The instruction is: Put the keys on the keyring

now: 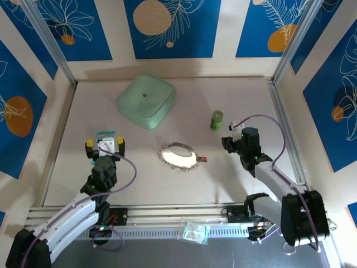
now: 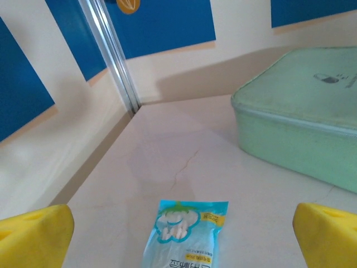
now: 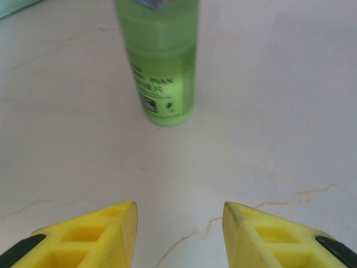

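The keyring [image 1: 177,156], a floppy oval loop of grey beaded chain, lies at the middle of the table. A key with a red head [image 1: 202,159] rests against its right end. I cannot make out the yellow-headed key. My left gripper [image 1: 105,146] is well to the left of the loop. It stands open, its yellow fingertips [image 2: 34,233] wide apart over a blue packet [image 2: 181,237]. My right gripper [image 1: 229,140] is to the right of the loop, also open [image 3: 179,223] with nothing between its fingers, and it faces a green cylinder [image 3: 160,61].
A pale green square case [image 1: 147,100] lies at the back centre and looms at the right [image 2: 301,123] in the left wrist view. The green cylinder [image 1: 216,120] stands upright just beyond the right gripper. A clear bag [image 1: 193,231] lies on the front rail.
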Tool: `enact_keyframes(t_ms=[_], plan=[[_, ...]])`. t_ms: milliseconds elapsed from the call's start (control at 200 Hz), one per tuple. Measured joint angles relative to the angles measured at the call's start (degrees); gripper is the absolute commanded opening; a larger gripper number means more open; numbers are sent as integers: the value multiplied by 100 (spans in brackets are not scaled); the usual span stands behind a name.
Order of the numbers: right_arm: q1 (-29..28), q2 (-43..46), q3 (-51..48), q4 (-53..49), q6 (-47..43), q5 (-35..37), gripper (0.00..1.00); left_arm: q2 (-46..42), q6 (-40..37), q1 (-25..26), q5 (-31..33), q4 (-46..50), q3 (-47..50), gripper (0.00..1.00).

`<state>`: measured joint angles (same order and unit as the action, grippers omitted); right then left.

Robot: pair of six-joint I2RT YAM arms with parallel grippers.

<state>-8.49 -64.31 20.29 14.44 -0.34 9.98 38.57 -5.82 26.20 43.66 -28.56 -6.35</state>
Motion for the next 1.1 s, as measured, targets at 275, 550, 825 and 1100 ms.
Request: enact_keyframes(t_ms=[275,550,825,1100], plan=[[308,-1095,-332,2387,35,-494,45,1703,164,-699,-632,-1069,-4,100],[929,-2284,-236,3501,282,-1067,42,3790,98,-1110,-1392,-2677,-227,100],[1012,-2291,284,3375,468,-1237,47,5431,-160,-1333,-2184,-4164,-446,100],[1012,-2291,284,3226,514,-1191,48,5351,-144,-1469,-2269,-3976,-903,100]])
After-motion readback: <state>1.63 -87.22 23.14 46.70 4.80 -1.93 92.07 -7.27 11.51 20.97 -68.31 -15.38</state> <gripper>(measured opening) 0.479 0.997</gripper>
